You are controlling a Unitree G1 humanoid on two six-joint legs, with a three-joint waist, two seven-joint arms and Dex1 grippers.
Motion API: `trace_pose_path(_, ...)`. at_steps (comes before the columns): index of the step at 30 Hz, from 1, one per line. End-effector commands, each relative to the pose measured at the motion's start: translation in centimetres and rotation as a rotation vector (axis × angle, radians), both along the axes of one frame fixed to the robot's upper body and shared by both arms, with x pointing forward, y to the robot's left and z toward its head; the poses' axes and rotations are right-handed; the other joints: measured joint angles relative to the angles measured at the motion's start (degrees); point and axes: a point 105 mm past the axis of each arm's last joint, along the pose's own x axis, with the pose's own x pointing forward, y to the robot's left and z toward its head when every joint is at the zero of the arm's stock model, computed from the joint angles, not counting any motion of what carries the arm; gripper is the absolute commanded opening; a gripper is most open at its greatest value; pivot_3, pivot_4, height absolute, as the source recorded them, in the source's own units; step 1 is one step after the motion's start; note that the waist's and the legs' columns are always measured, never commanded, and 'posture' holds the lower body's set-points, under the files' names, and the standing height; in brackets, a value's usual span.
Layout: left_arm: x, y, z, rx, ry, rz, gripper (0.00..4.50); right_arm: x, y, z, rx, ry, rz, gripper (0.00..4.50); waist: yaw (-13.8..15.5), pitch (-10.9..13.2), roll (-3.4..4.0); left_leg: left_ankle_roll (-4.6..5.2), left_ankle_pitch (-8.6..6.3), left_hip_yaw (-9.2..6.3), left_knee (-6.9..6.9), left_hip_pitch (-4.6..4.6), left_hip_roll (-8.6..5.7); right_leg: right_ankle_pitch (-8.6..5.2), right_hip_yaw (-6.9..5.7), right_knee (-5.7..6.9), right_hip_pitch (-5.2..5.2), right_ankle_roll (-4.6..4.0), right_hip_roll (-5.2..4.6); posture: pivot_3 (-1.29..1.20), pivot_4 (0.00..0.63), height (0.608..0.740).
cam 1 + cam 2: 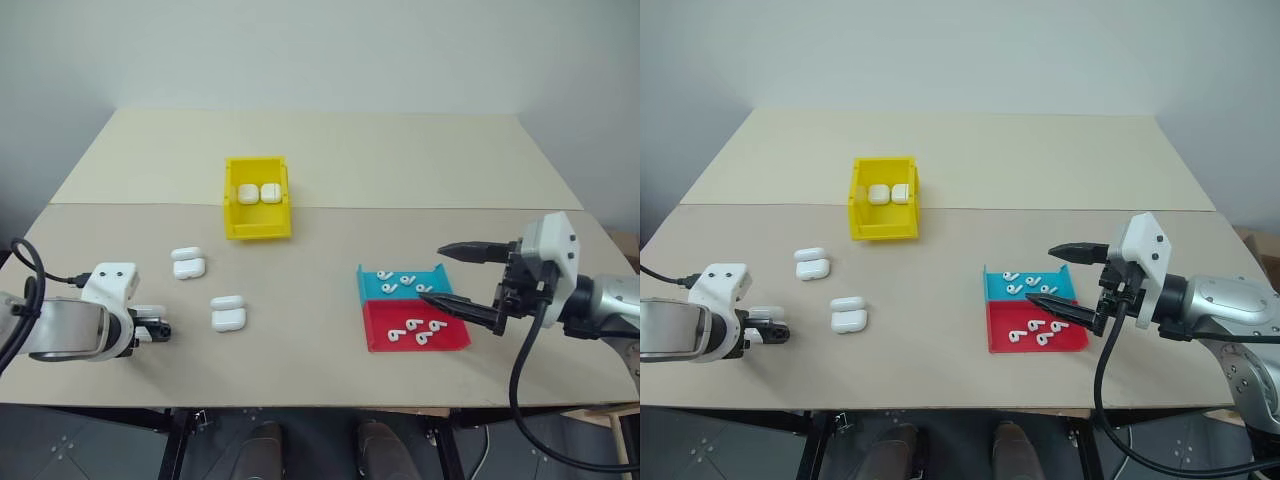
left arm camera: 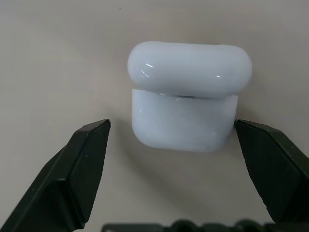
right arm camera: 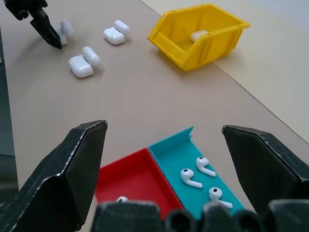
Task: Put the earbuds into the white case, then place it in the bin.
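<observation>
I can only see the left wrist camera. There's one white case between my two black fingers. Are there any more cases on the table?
Observer: Yes, two more lie to the right of your left hand: a farther case and a nearer case.
Operator: Where are the earbuds?
Observer: The earbuds lie in a teal tray and a red tray, under the open right hand.
Operator: Is the yellow bin empty?
Observer: No, the yellow bin holds a pair of cases, side by side.
</observation>
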Motion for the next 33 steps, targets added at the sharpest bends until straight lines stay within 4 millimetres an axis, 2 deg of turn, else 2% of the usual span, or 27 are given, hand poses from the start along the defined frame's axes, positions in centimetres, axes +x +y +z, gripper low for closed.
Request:
trace_pose_path(1,0.0,0.2,-0.1,0.001,0.014,0.003,4.48,-0.5,0.0,1.3,0.004,-0.046,0.008,4.5,0.0,0.0,0.0,0.0,0.0,0.0,0.0,0.0,0.0,0.0,0.0,0.0,0.0,0.0,0.0,0.0,0.15,0.74)
trace_pose_path(2,0.0,0.2,-0.2,-0.001,0.017,0.003,4.48,-0.5,0.0,1.3,0.004,-0.046,0.008,4.5,0.0,0.0,0.0,0.0,0.0,0.0,0.0,0.01,0.0,0.0,0.0,0.01,0.0,0.0,0.0,0.0,0.15,0.74)
trace_pose_path(5,0.1,0.0,-0.2,-0.012,0.013,0.0,3.9,-0.6,0.0,1.3,0.004,-0.044,0.007,4.5,0.0,0.0,0.0,0.0,0.0,0.0,0.0,0.02,0.0,0.0,0.0,0.02,0.01,0.0,0.0,0.0,0.15,0.74)
trace_pose_path(9,0.4,-0.1,0.1,-0.013,0.003,-0.003,2.76,-0.6,0.0,1.3,0.003,-0.044,0.007,4.5,0.0,0.0,0.0,0.0,0.0,0.0,0.0,0.04,0.0,0.0,0.0,0.03,0.02,0.0,0.0,0.0,0.15,0.74)
trace_pose_path(20,0.4,1.5,1.6,0.065,-0.037,0.058,2.73,-0.5,0.3,1.1,0.013,-0.047,0.015,4.5,-0.1,0.0,0.0,-0.01,0.01,-0.01,0.0,0.03,0.04,0.0,0.01,0.03,0.01,0.0,0.0,0.0,0.15,0.74)
trace_pose_path(22,1.0,1.0,3.5,0.182,-0.161,-0.068,2.73,-0.4,0.3,1.1,0.018,-0.048,0.016,4.5,-0.1,0.0,0.0,-0.01,0.01,-0.01,0.0,-0.02,0.06,0.0,0.01,0.02,-0.03,0.0,0.0,0.0,0.15,0.74)
trace_pose_path(24,2.0,-1.1,6.5,0.166,-0.386,-0.254,2.73,-0.3,0.4,1.0,0.024,-0.049,0.017,4.5,0.0,0.0,0.0,-0.03,0.02,0.04,0.0,-0.15,-0.06,0.0,0.01,0.01,-0.19,0.0,-0.01,0.0,0.15,0.74)
trace_pose_path(27,2.5,-2.5,10.0,0.136,-0.692,-0.418,2.73,-0.2,0.7,0.8,0.033,-0.051,0.021,4.5,0.2,0.0,0.06,-0.2,0.12,0.1,-0.08,-0.3,-0.12,0.01,-0.02,-0.01,-0.4,-0.02,-0.03,0.0,0.15,0.74)
trace_pose_path(29,2.5,-2.5,11.4,0.075,-0.819,-0.475,2.73,-0.1,0.8,0.8,0.041,-0.057,0.02,4.5,0.2,0.0,0.07,-0.29,0.18,0.15,-0.28,-0.22,-0.19,-0.01,0.01,-0.06,-0.39,-0.08,-0.09,0.0,0.15,0.74)
trace_pose_path(31,2.6,-2.8,12.0,0.014,-0.868,-0.523,2.73,0.1,0.8,0.9,0.047,-0.064,0.016,4.5,0.2,0.0,0.06,-0.3,0.2,0.12,-0.32,-0.19,-0.14,-0.06,-0.01,-0.04,-0.37,-0.16,-0.02,0.0,0.15,0.74)
trace_pose_path(33,3.0,-4.5,13.6,-0.081,-1.01,-0.602,2.73,0.2,0.9,0.9,0.06,-0.081,0.003,4.5,0.2,0.0,0.08,-0.28,0.21,0.11,-0.32,-0.17,-0.13,-0.06,0.0,-0.04,-0.33,-0.15,-0.02,0.0,0.15,0.74)
